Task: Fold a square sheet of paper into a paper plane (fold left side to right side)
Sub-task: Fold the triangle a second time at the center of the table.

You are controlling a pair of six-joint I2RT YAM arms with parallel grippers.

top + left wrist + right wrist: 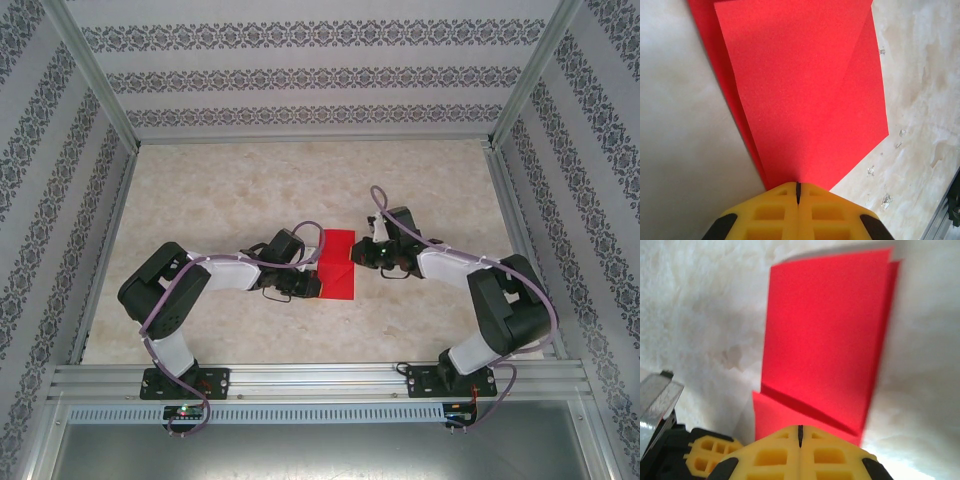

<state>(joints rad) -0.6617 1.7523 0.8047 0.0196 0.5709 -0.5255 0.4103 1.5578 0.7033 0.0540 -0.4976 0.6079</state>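
The square sheet of paper lies at the middle of the table, bright red and folded over into a narrow upright rectangle of two layers. My left gripper is shut, its yellow tips resting on the sheet's lower left edge. In the left wrist view the closed tips sit on the red paper, with the lower layer peeking out on the left. My right gripper is shut at the sheet's right edge. Its closed tips hover just above the paper, whose top layer lifts slightly just ahead of them.
The marbled table is ringed by aluminium rails and patterned walls. Both arms reach inward from the near edge, elbows out toward the sides. The left gripper's yellow fingers show at the lower left of the right wrist view.
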